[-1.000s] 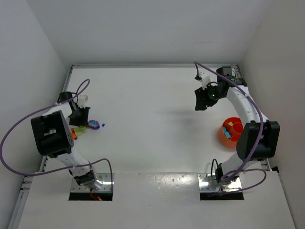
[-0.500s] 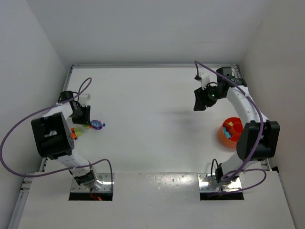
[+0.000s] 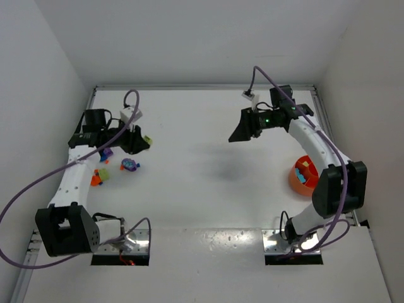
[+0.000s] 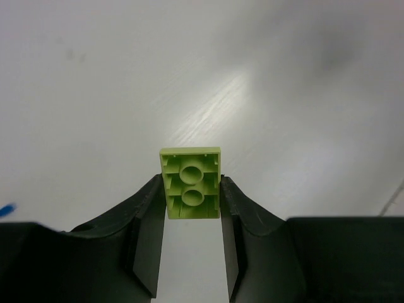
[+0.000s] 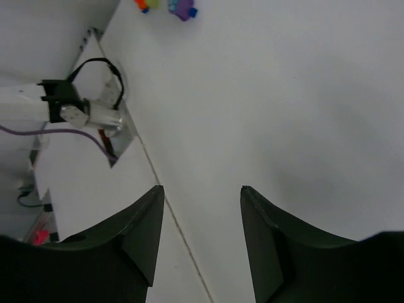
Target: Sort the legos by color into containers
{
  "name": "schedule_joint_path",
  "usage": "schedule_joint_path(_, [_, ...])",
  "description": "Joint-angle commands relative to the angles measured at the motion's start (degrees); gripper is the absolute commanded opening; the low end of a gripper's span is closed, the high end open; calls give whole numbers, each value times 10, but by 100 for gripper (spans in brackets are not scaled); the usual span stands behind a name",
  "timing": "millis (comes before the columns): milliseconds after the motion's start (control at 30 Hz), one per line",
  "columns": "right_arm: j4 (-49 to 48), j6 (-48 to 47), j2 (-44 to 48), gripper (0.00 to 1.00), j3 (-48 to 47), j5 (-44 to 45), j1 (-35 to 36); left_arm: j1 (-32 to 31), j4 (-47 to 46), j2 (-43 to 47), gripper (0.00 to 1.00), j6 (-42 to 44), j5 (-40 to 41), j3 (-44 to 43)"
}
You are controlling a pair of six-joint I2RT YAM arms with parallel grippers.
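My left pincer (image 4: pixel 192 186) clamps a yellow-green lego (image 4: pixel 190 180) by its long sides, long axis pointing out past the fingertips, while the orange bowl (image 3: pixel 295 181) lies far to the right, nearer my open, empty right pincer (image 5: pixel 202 199).

Noted bowl (image 3: pixel 292 175) at right edge of table (image 3: pixel 202 189), bricks (image 3: pixel 308 169) inside. Loose bricks (image 3: pixel 129 165) far left, well apart from bowl. Brick (image 4: pixel 190 170) pinched in left gripper (image 4: pixel 190 196), ahead-right of those. Right gripper (image 3: pixel 240 134) ahead-left of bowl.
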State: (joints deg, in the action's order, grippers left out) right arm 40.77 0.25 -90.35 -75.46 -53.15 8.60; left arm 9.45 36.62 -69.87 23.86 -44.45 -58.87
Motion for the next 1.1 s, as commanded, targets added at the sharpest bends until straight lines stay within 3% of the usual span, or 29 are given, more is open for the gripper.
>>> schedule_joint_path(0, [-103,127,7,52,-6,-57,44,-53,21,10,29,0,-111,-14])
schedule_joint_path(67, [-159,192,-9,52,-19,-62,72,-95,21,16,29,-15,-116,-14])
schedule_joint_path(300, [-223,284,-74,56,-51,-50,129,-189,-39,34,29,-88,-87,-9])
schedule_joint_path(467, [-254,330,-95,66,-51,-57,166,-244,-77,34,29,-122,-52,-9])
schedule_joint_path(833, [-259,354,-117,68,-75,-23,205,-309,-93,24,29,-135,39,-9])
schedule_joint_path(1067, [-271,360,-128,68,-57,-28,230,-320,-93,24,29,-135,51,2])
